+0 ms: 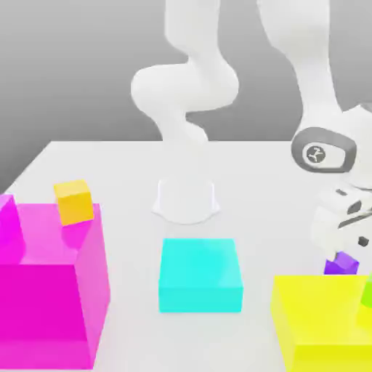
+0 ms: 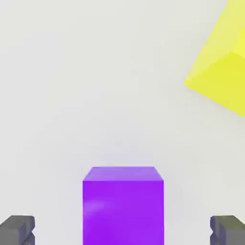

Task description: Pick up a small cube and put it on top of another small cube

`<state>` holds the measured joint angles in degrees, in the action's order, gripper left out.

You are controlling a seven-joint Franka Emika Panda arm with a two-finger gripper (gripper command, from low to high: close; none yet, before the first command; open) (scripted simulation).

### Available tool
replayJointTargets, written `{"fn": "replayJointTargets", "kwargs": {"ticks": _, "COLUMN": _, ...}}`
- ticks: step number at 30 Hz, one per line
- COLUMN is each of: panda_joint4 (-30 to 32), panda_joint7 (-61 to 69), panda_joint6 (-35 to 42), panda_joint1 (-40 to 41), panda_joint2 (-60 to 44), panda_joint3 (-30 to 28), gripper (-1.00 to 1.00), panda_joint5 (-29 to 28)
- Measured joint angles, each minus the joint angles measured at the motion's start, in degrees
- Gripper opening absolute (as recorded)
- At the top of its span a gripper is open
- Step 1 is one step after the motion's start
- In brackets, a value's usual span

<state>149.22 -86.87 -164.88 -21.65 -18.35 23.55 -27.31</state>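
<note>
The tiny purple cube (image 1: 341, 265) sits on the white table at the exterior view's right, just behind the big yellow block (image 1: 320, 320). My gripper (image 1: 343, 251) hangs right over it. In the hand view the purple cube (image 2: 123, 206) lies between my two dark fingertips (image 2: 16, 229), which stand wide apart with a clear gap on each side; the gripper (image 2: 123, 230) is open and holds nothing. The tiny orange-yellow cube (image 1: 74, 201) is far off at the exterior view's left, at the far edge of the big magenta block (image 1: 43, 290); whether it rests on the block or behind it I cannot tell.
A big cyan block (image 1: 200, 275) stands in the middle of the table (image 1: 123, 167). A small green object (image 1: 367, 294) shows at the yellow block's right edge. The yellow block's corner (image 2: 222, 67) lies close to the purple cube. The arm's white base (image 1: 186, 200) stands behind the cyan block.
</note>
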Motion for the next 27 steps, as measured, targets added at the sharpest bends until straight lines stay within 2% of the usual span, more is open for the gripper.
{"fn": "replayJointTargets", "kwargs": {"ticks": 2, "panda_joint4": -0.88, "panda_joint7": -2.79, "panda_joint6": -1.99, "panda_joint1": -3.30, "panda_joint2": -2.90, "panda_joint3": -4.06, "gripper": 0.00, "panda_joint5": -3.62}}
{"fn": "replayJointTargets", "kwargs": {"ticks": 3, "panda_joint4": -1.29, "panda_joint7": -4.11, "panda_joint6": -2.81, "panda_joint1": -4.52, "panda_joint2": -4.19, "panda_joint3": -5.64, "gripper": -1.00, "panda_joint5": -5.38}}
{"fn": "replayJointTargets", "kwargs": {"ticks": 10, "panda_joint4": -1.35, "panda_joint7": -4.40, "panda_joint6": -3.05, "panda_joint1": -4.81, "panda_joint2": -4.41, "panda_joint3": -5.98, "gripper": -1.00, "panda_joint5": -5.73}}
{"fn": "replayJointTargets", "kwargs": {"ticks": 18, "panda_joint4": 2.03, "panda_joint7": 6.99, "panda_joint6": 3.95, "panda_joint1": 4.53, "panda_joint2": 6.44, "panda_joint3": 6.44, "gripper": -1.00, "panda_joint5": 9.21}}
{"fn": "replayJointTargets", "kwargs": {"ticks": 21, "panda_joint4": 1.08, "panda_joint7": 7.06, "panda_joint6": 10.10, "panda_joint1": 9.33, "panda_joint2": 11.70, "panda_joint3": 2.82, "gripper": -1.00, "panda_joint5": 11.88}}
{"fn": "replayJointTargets", "kwargs": {"ticks": 27, "panda_joint4": -2.36, "panda_joint7": 5.25, "panda_joint6": 24.64, "panda_joint1": 26.00, "panda_joint2": 23.12, "panda_joint3": -6.28, "gripper": -1.00, "panda_joint5": 16.46}}
